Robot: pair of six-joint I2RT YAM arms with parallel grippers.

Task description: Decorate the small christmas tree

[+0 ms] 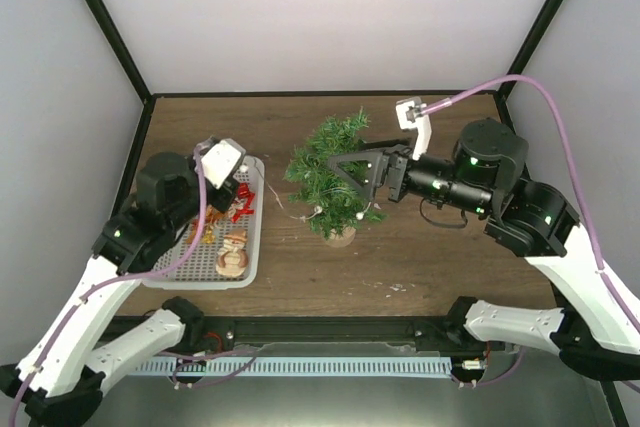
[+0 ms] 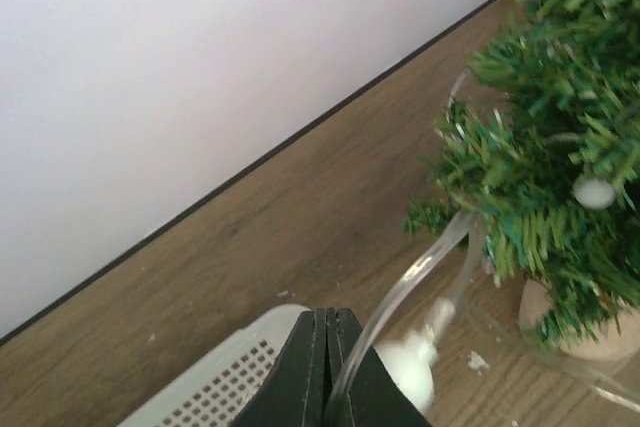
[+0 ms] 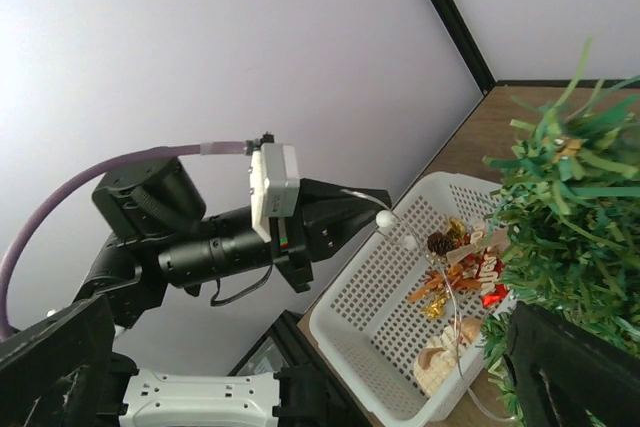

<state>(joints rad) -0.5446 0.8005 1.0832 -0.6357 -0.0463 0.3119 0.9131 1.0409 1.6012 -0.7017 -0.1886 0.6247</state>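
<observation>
As its black fingers press flat together at the bottom centre of the left wrist view, the left gripper [image 2: 328, 367] pinches a clear plastic strand strung with white beads [image 2: 420, 272]. One bead sits just beside the fingertips, and the strand arcs up and right toward the greenery. Below the fingertips, at the lower left of that view, is the corner of a white perforated plastic basket [image 2: 215, 382].

In the top view the basket lies left of centre on the brown wooden table [image 1: 430, 257]. It holds a small heap of red, gold and tan ornaments [image 1: 235, 232].

The small christmas tree [image 1: 330, 172], a dark-green bristly conifer on a round tan wooden base, stands upright at the middle of the table. It is just right of the basket and apart from it. A white bead [image 2: 592, 191] shows among its branches in the left wrist view.

The right gripper [image 1: 345, 175] comes in from the right half of the top view with its jaws spread wide and nothing in them. Its black fingers overlap the tree's right side, though whether they touch the needles cannot be told. In the right wrist view the tree's branches fill the right edge, with one dark finger [image 3: 570, 367] at the lower right. The left arm and the basket lie beyond them.
</observation>
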